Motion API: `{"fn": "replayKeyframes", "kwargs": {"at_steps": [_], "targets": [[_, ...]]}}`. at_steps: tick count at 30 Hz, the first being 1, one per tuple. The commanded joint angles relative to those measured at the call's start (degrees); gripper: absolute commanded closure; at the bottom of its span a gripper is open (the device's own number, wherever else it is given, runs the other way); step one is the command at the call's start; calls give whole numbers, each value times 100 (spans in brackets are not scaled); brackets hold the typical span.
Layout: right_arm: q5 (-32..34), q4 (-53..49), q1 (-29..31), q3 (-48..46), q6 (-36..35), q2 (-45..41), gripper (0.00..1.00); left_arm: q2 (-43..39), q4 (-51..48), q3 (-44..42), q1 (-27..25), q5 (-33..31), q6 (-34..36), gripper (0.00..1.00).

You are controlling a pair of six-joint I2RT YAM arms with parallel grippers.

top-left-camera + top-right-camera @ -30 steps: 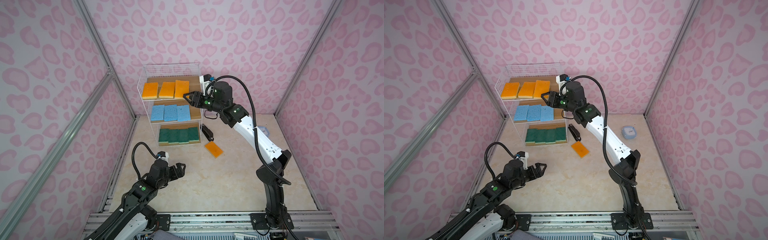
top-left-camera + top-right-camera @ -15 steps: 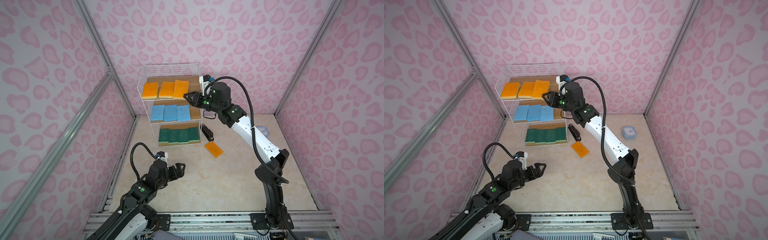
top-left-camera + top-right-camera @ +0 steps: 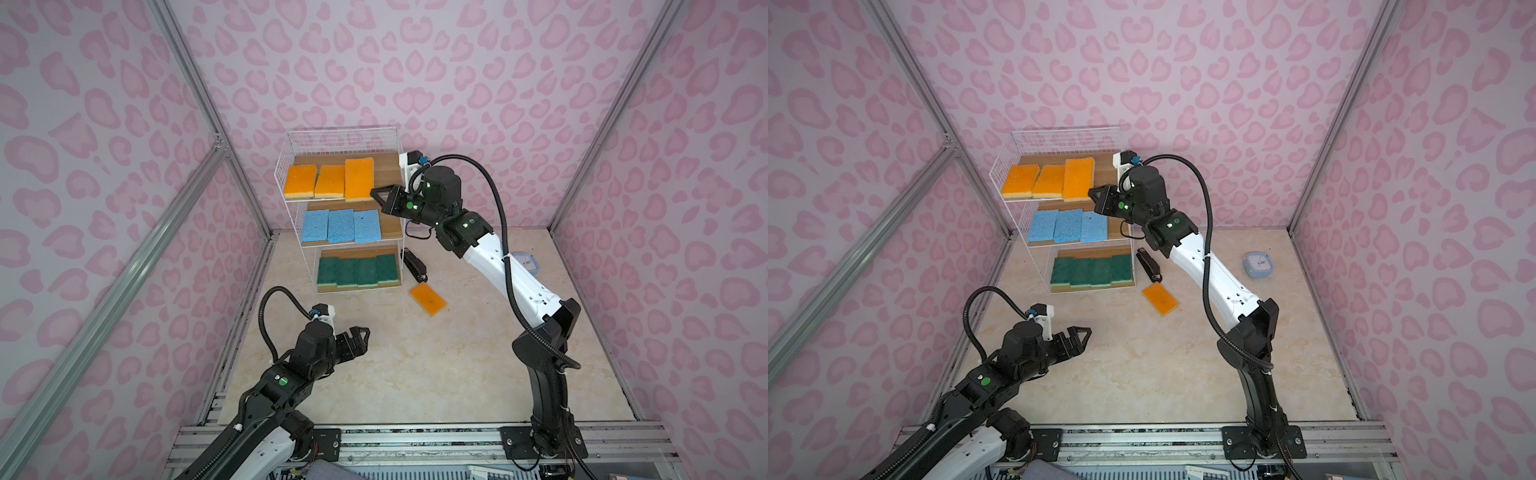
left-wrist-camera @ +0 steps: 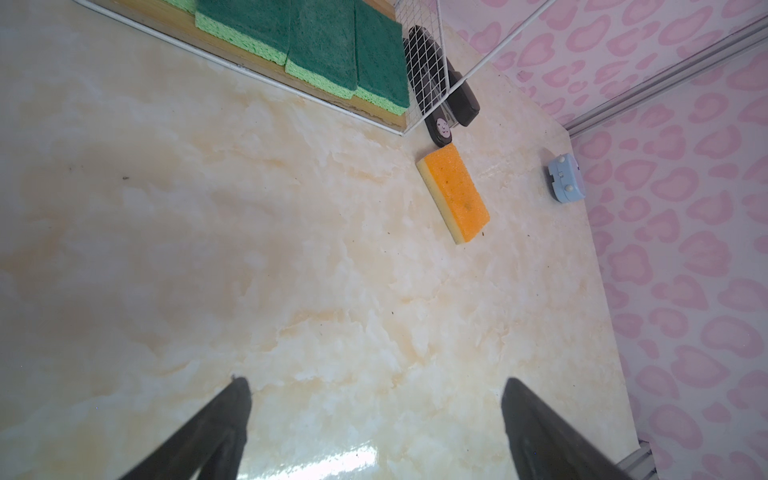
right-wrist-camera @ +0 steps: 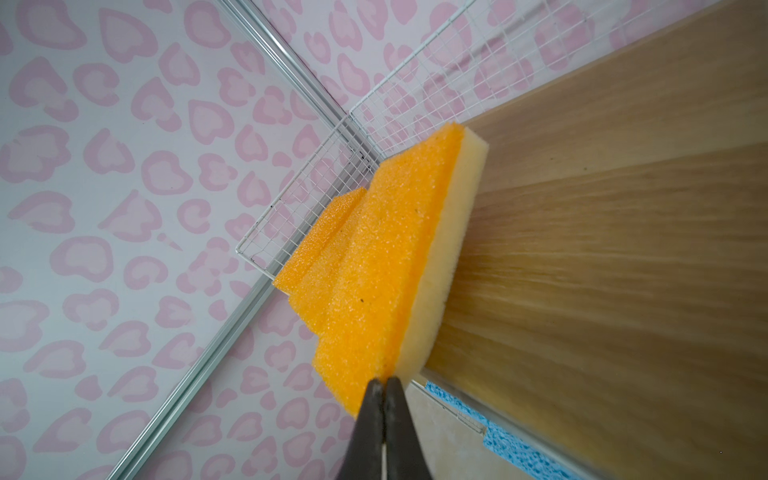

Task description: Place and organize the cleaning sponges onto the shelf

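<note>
The shelf [image 3: 340, 137] stands at the back, seen in both top views. Three orange cleaning sponges [image 3: 358, 179] lie on its top board, three blue ones [image 3: 340, 225] on the middle board and several green ones [image 3: 357, 270] on the bottom. Another orange sponge [image 3: 427, 299] lies on the floor to the right of the shelf. My right gripper [image 5: 383, 380] is shut and empty, its tips against the front corner of the rightmost top sponge [image 5: 386, 266]. My left gripper [image 4: 374, 380] hangs open over bare floor, holding nothing.
A black stapler [image 3: 415, 265] lies beside the shelf's right foot, just behind the floor sponge. A small pale-blue case [image 3: 1258, 264] sits near the right wall. Pink patterned walls enclose the marble floor on three sides.
My right gripper has closed from open to shut at the front of the top tier and shifted slightly. The left arm has stayed where it was.
</note>
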Motion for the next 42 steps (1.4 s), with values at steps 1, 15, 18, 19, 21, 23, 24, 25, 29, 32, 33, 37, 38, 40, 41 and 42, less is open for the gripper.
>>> {"fn": "replayKeyframes", "kwargs": {"at_steps": [1,15,18,19,21,23,24,25,29,32,33,37,38,40,41,42], "targets": [[136,273,-1,-171,-71,-130,98,-1,-17,15,5,-35,3,5],[274,86,-17,285,-2,141,96,37,-12,55,5,-8,33,5],[281,18,19,554,17,332,96,-3,-40,41,5,-22,43,5],[304,-15,30,629,17,385,96,-20,-53,36,4,-25,42,4],[326,-82,26,770,19,479,96,-44,-61,18,5,-25,34,4],[373,-153,27,835,18,533,97,-65,-68,1,0,-25,30,5],[387,-155,26,826,22,534,97,-73,-72,-10,5,-25,30,5],[403,-138,26,808,25,523,97,-88,-72,-28,5,-34,25,4],[445,-103,40,768,43,525,97,-109,-61,-45,5,-47,29,4],[492,-132,40,756,51,524,97,-108,-52,-72,5,-34,16,4],[502,-132,46,761,60,529,97,-105,-43,-75,5,-34,13,5],[470,-89,48,784,137,597,97,-113,-44,-98,5,-26,-2,5],[442,-88,44,832,164,641,97,-114,-50,-101,5,-25,4,4],[343,-113,50,986,213,754,96,-141,-52,-95,5,-25,-3,4],[304,-144,52,1083,226,823,96,-151,-73,-96,5,-34,-3,5],[284,-163,54,1146,229,872,95,-161,-79,-94,5,-38,1,4]]}}
